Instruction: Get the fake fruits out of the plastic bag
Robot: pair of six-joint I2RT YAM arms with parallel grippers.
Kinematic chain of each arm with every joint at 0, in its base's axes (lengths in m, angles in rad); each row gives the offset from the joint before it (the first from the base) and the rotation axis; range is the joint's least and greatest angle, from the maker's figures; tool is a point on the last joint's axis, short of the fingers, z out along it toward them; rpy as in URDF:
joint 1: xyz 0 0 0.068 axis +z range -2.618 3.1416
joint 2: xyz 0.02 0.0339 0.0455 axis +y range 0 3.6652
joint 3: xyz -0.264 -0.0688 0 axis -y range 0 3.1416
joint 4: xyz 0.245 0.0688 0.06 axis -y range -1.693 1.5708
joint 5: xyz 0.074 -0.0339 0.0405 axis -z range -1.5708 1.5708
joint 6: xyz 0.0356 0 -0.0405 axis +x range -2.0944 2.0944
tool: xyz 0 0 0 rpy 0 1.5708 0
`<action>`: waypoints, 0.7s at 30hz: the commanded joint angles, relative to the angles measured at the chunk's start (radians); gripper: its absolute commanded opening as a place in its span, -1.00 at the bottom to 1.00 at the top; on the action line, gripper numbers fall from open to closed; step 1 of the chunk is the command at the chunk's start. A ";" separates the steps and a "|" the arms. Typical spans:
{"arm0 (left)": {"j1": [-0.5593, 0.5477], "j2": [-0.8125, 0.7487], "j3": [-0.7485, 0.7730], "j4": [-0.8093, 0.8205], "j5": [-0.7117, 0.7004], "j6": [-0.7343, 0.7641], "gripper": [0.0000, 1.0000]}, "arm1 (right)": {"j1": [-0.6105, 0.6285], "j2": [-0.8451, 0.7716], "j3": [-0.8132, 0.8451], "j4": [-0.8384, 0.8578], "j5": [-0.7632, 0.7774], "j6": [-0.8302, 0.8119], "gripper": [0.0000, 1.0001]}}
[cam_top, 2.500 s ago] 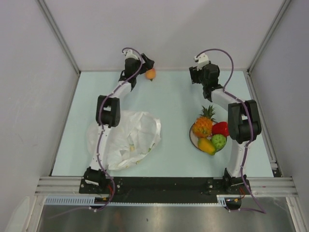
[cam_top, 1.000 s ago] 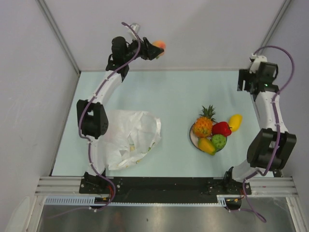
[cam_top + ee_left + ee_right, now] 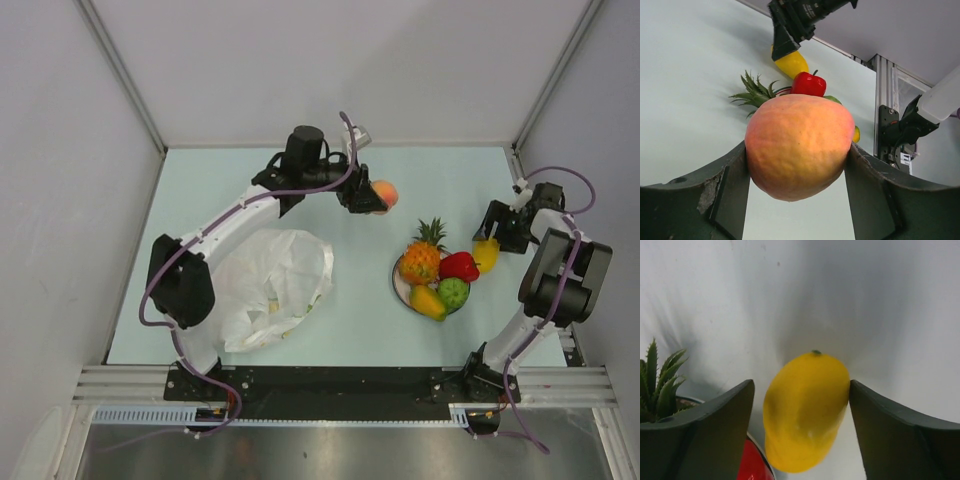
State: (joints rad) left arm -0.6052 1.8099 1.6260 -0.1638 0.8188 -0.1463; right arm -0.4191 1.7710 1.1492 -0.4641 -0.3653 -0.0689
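Observation:
My left gripper point(image 3: 372, 195) is shut on the pink-orange peach point(image 3: 799, 145) and holds it above the table, just back-left of the plate point(image 3: 400, 285). On the plate lie the pineapple point(image 3: 421, 257), the red bell pepper point(image 3: 458, 266), the green lumpy fruit point(image 3: 454, 292) and the mango point(image 3: 427, 302). The yellow lemon point(image 3: 805, 410) lies on the table against the plate's right side. My right gripper point(image 3: 801, 382) stands open around it: the right finger touches it, and a gap shows at the left finger. The crumpled plastic bag point(image 3: 270, 285) lies front left.
Grey walls close in the pale table at the back and on both sides. Metal rails point(image 3: 340, 385) run along the near edge by the arm bases. The left arm's elbow point(image 3: 180, 280) hangs over the bag's left edge.
The left arm has swung from the back wall forward and right with the peach, toward the plate. The right arm has come down from the back right and now straddles the lemon.

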 commanded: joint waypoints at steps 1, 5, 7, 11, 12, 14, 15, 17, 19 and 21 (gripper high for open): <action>-0.030 -0.070 -0.018 -0.002 -0.015 0.108 -0.99 | 0.011 0.034 0.046 0.047 0.072 0.043 0.31; -0.083 -0.052 -0.031 0.021 -0.009 0.123 -1.00 | -0.003 0.002 0.075 -0.013 0.017 0.021 -0.33; -0.116 -0.038 -0.031 0.021 -0.003 0.143 -0.99 | -0.004 -0.077 0.080 -0.016 -0.004 -0.005 -0.43; -0.146 -0.047 -0.069 0.064 -0.032 0.197 -0.99 | -0.004 -0.244 0.096 -0.007 -0.075 -0.075 -0.50; -0.146 -0.049 -0.080 0.081 -0.036 0.185 -0.99 | 0.002 -0.281 0.101 -0.008 -0.092 -0.086 -0.51; -0.146 -0.058 -0.100 0.112 -0.044 0.166 -0.99 | 0.016 -0.366 0.125 -0.054 -0.145 -0.126 -0.54; -0.146 -0.061 -0.106 0.112 -0.056 0.157 -1.00 | 0.037 -0.392 0.133 -0.098 -0.161 -0.137 -0.56; -0.140 -0.081 -0.110 0.110 -0.056 0.152 -0.99 | 0.066 -0.462 0.144 -0.148 -0.188 -0.150 -0.57; -0.133 -0.102 -0.121 0.107 -0.063 0.152 -1.00 | 0.133 -0.511 0.142 -0.226 -0.178 -0.144 -0.57; -0.122 -0.133 -0.138 0.113 -0.058 0.114 -0.99 | 0.204 -0.518 0.141 -0.301 -0.169 -0.114 -0.58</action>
State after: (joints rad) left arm -0.7494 1.7927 1.5043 -0.1131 0.7631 -0.0113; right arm -0.3191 1.2800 1.2800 -0.5743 -0.4934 -0.1818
